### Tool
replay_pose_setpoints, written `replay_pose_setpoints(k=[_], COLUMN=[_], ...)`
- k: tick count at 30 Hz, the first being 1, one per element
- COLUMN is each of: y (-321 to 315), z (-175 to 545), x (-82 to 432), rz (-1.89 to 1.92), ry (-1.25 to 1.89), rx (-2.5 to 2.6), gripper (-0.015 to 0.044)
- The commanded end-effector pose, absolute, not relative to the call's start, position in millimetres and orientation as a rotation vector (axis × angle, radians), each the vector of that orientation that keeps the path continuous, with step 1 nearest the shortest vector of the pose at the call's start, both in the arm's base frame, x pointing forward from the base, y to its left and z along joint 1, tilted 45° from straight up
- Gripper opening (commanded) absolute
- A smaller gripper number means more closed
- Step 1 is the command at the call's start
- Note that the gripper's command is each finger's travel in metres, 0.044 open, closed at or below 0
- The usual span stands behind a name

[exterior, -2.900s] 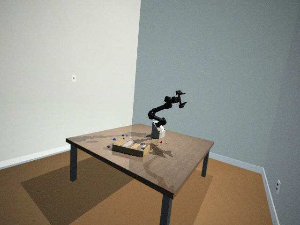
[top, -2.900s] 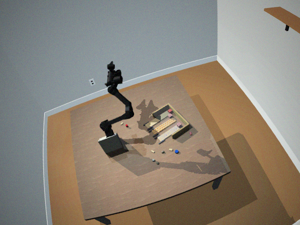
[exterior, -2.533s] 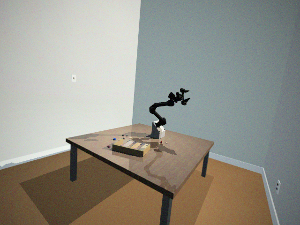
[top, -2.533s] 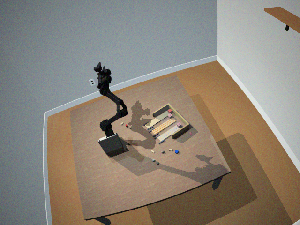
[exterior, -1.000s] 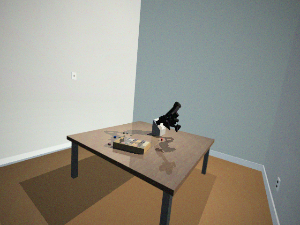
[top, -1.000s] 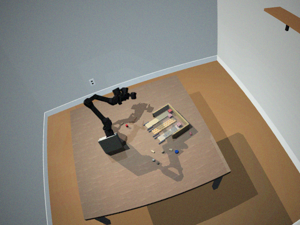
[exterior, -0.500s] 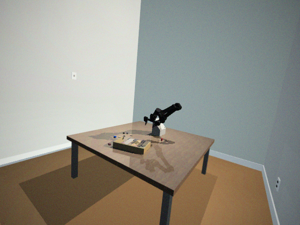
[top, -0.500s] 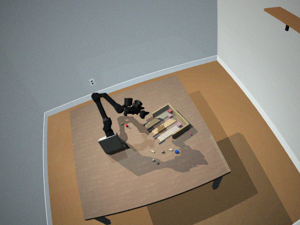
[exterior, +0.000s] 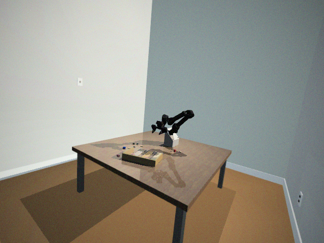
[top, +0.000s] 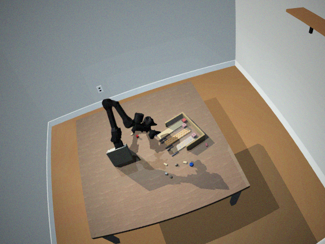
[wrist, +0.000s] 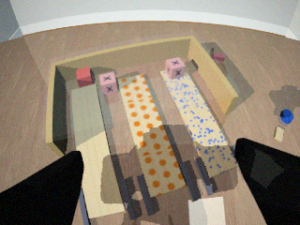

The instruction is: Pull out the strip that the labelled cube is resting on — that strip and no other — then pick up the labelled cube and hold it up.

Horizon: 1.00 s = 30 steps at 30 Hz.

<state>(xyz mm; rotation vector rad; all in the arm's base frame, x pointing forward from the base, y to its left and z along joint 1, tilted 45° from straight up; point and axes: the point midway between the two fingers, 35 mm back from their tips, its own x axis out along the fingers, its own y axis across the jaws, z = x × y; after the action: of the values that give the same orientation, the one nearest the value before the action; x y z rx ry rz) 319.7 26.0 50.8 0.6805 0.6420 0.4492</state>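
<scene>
A plain cream strip, an orange-dotted strip and a blue-speckled strip lie side by side. A pink cube with dark marks sits at the far end of the blue-speckled strip. Another marked pink cube stands between the far ends of the plain and dotted strips. A plain red cube is at the plain strip's far end. My gripper is open and empty, above the strips' near ends.
A low yellowish wall encloses the far ends and sides. Dark bars stand near the strips' near ends. A blue disc and a magenta piece lie outside the wall.
</scene>
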Motion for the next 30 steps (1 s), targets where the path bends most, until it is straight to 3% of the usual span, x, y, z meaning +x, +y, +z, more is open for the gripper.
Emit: replay_pose_setpoints(k=[1,3,18,30], y=[26,26,24,40], z=[49,49,-24,-86], x=[319,319,397,414], rz=[0.449,0.449,0.574,0.846], ry=[0.647,0.647,1.033,1.346], rx=[0.689,0.689,0.468,0.3], gripper=[0.04,0.04,0.0006,0.0])
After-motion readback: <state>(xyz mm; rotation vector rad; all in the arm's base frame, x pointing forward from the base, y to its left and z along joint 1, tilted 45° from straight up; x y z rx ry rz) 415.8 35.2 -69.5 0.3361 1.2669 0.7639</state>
